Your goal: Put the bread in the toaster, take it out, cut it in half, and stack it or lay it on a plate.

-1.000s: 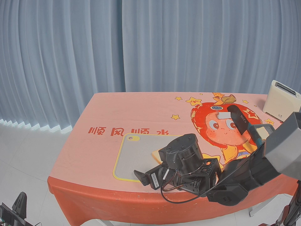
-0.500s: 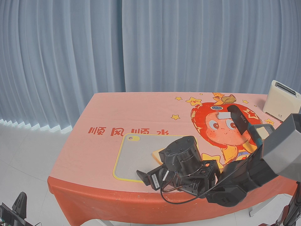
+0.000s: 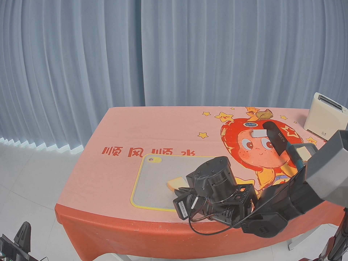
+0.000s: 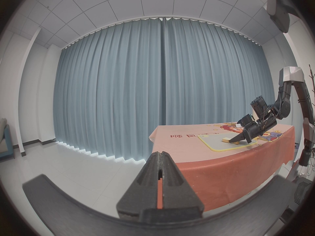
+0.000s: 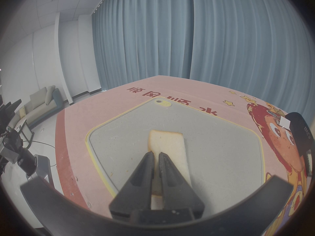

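A slice of bread [image 3: 177, 183] lies flat on the grey, yellow-rimmed cutting board [image 3: 152, 178] near the table's front edge. My right gripper [image 3: 180, 190] is low over the board and shut on the slice's near end. In the right wrist view the fingers [image 5: 143, 167] pinch the bread [image 5: 167, 145] against the board [image 5: 223, 148]. From the left wrist view the right gripper [image 4: 234, 141] and bread [image 4: 225, 139] show far off. My left gripper [image 4: 159, 181] is shut on nothing, low beside the table's left, well off it [image 3: 21, 236].
A white toaster [image 3: 324, 116] stands at the table's far right edge. A black-bladed knife [image 3: 277, 138] with a teal handle rests to the right of the board on the pink printed tablecloth [image 3: 145, 127]. The table's left end is bare cloth.
My right wrist has turned and its fingers swung in from the left toward the slice. The bread now shows farther left on the board. The left arm is still.
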Tool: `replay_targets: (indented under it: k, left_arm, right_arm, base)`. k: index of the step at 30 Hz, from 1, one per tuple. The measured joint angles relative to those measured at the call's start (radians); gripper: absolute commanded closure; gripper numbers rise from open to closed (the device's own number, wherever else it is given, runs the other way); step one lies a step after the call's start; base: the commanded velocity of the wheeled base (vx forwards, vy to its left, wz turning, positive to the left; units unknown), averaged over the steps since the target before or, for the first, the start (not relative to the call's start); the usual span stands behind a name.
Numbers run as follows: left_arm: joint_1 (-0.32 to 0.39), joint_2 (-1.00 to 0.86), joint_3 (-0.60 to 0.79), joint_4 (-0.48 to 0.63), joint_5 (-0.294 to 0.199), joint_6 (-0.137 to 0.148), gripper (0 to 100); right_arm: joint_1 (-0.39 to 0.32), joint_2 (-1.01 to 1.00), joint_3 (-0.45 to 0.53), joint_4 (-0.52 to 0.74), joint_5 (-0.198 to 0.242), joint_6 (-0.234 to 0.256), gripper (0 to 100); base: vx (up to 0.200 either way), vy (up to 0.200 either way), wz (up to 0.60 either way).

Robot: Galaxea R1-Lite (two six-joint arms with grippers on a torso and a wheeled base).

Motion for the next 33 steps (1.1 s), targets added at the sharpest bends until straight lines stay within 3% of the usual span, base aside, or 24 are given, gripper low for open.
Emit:
replay_targets:
  k: [23,33]
  left_arm:
    - [0.000,0.000,0.000,-0.001,0.001,-0.003,100]
    - [0.000,0.000,0.000,-0.001,0.001,-0.003,100]
  right_arm:
    - [-0.034,-0.217,0.049,-0.009,0.001,0.006,100]
    - [-0.086,-0.336,0.177,-0.020,0.011,0.094,100]
  base:
    - [0.000,0.000,0.00]
    - [0.000,0.000,0.00]
